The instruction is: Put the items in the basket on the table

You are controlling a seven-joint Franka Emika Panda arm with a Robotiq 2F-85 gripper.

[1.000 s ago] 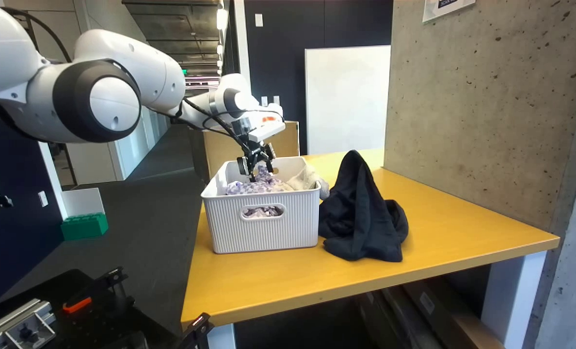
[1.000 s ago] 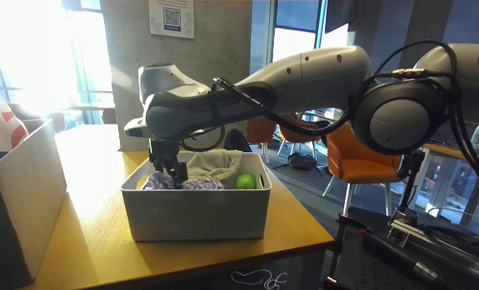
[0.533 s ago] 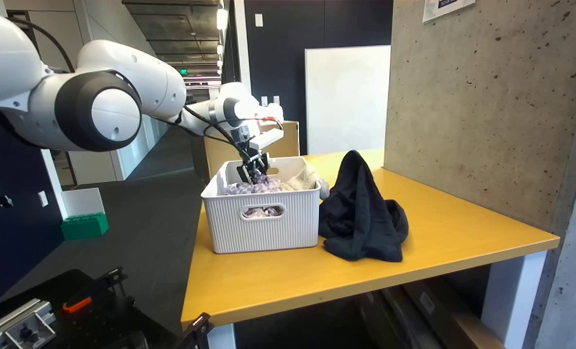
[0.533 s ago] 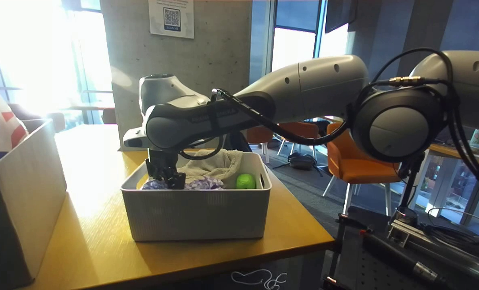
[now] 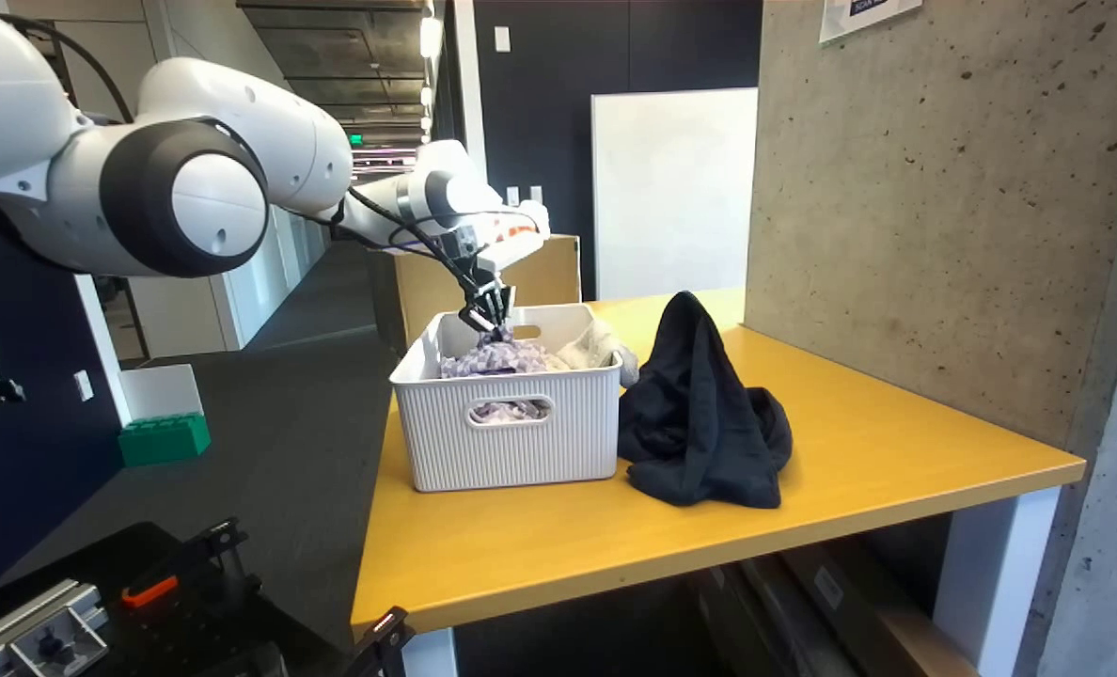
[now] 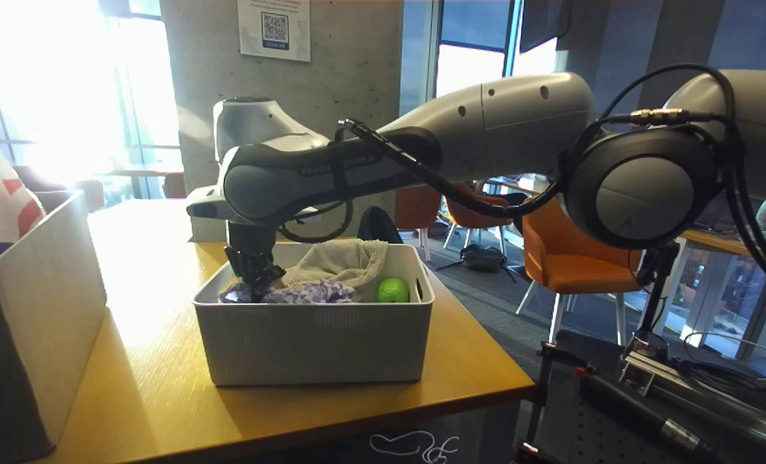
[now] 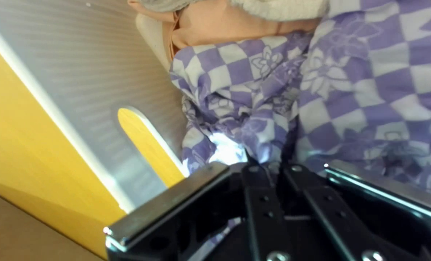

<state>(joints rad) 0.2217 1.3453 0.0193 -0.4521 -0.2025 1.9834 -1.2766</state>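
Ball [image 6: 392, 290], green, shows only in an exterior view, just below frame centre. Ribbed basket [image 5: 511, 451], near mid-frame on table [image 5: 897, 451], holds it plus beige fuzzy cloth [image 6: 338, 261] and purple-checkered cloth [image 7: 244, 94]. Wrist view, lower centre: gripper [image 7: 273, 167] narrow, pinching purple-checkered cloth.

Free tabletop [image 6: 151, 309] between basket [image 6: 318, 348] and cardboard box [image 6: 54, 303]; dark cloth [image 5: 704, 423] blocks way close beside basket

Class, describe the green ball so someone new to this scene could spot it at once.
On the yellow table stands a ribbed plastic basket. In an exterior view, the green ball sits inside, near its right end as pictured. Its bright, round form sets it apart from the rumpled beige cloth and purple-checked cloth.
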